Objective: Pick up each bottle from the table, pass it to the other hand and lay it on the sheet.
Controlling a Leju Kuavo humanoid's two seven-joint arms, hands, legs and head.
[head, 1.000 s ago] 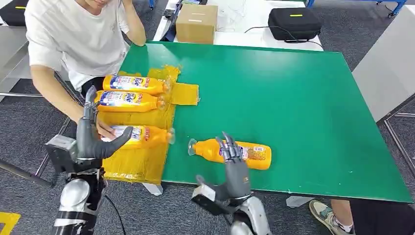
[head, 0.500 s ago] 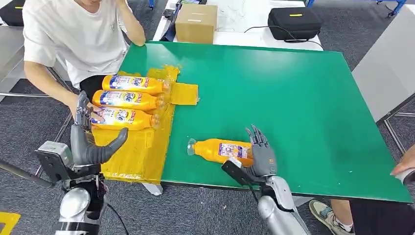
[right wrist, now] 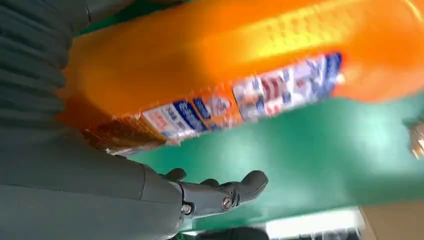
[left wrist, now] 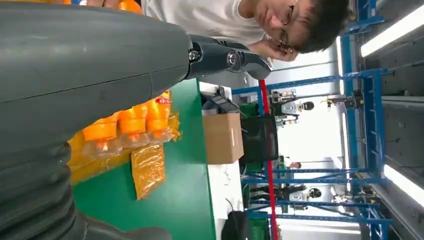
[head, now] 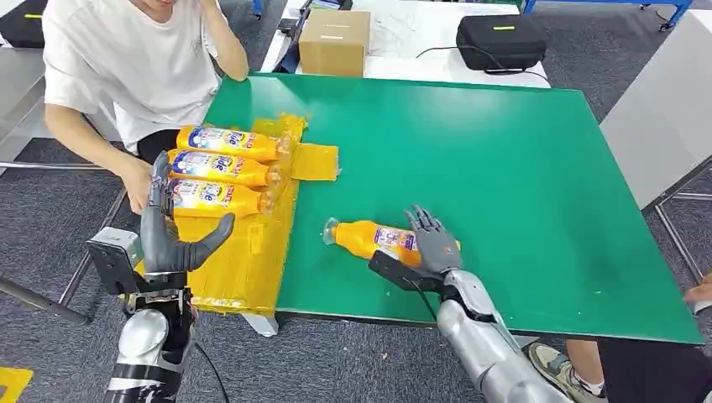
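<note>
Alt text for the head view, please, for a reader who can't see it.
The right hand reaches over an orange bottle lying on the green table. Three more bottles lie on a yellow sheet beside the raised, empty left hand.

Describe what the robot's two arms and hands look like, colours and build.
Both arms are silver metal with rounded segments. The left hand and right hand are dark grey with a thick thumb and jointed darker fingers. A box-shaped camera unit sits at each wrist, and a black cable hangs under the left arm.

Silver jointed arms, dark grey hands (head: 435,243) with darker fingers (head: 424,220), grey ribbed thumb-base covers.
</note>
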